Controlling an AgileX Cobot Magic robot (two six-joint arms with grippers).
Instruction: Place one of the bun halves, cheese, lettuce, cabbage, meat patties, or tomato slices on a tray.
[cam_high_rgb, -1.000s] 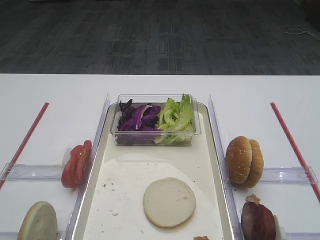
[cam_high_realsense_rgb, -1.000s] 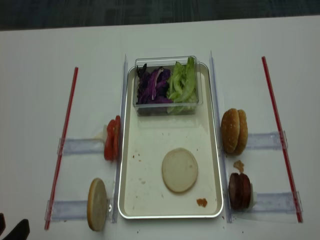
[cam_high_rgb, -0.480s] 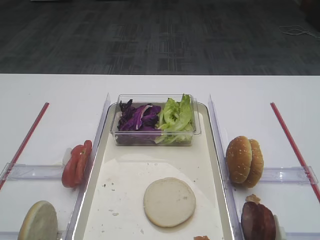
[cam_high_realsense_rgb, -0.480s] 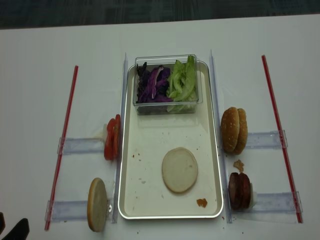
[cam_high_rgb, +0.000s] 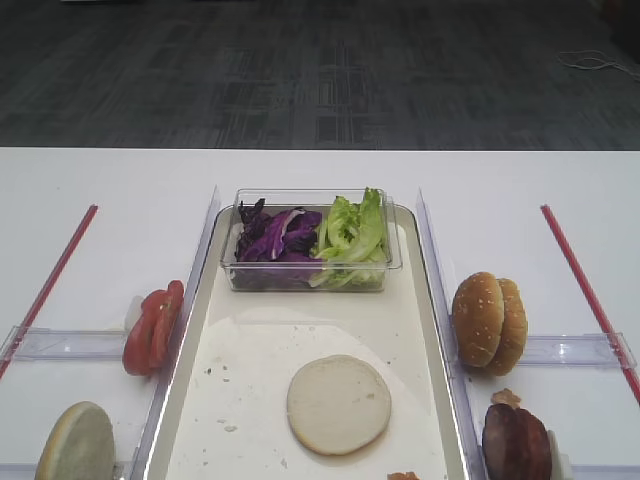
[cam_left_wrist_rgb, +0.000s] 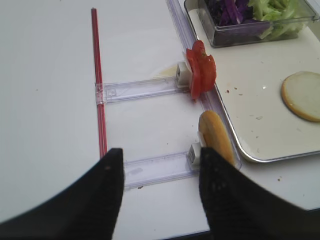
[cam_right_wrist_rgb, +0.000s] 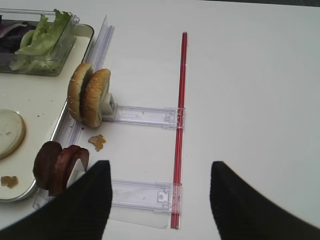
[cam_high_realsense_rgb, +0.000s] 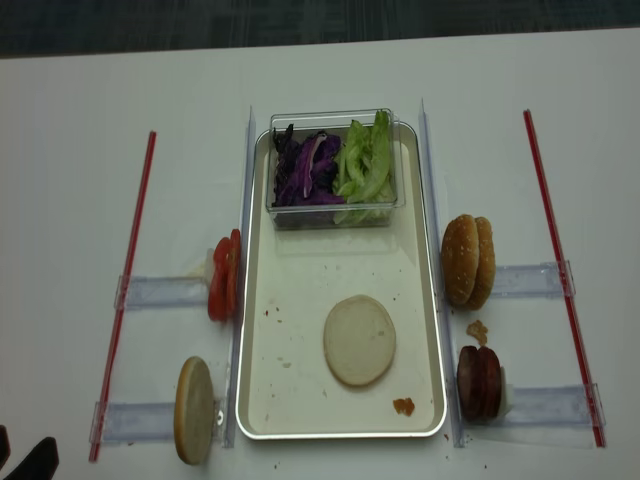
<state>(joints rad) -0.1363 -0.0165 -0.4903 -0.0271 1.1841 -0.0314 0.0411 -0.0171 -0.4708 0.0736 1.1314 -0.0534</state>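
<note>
One bun half (cam_high_realsense_rgb: 359, 340) lies flat at the tray's (cam_high_realsense_rgb: 300, 425) lower centre; another (cam_high_realsense_rgb: 194, 410) stands at lower left. A clear tub (cam_high_realsense_rgb: 333, 212) holds cabbage (cam_high_realsense_rgb: 305, 172) and lettuce (cam_high_realsense_rgb: 364, 165). Both grippers, left (cam_left_wrist_rgb: 161, 192) and right (cam_right_wrist_rgb: 161, 200), partly open, empty.

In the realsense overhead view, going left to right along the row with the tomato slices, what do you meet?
Left red strip → tomato slices → tray → sesame buns → right red strip.
</note>
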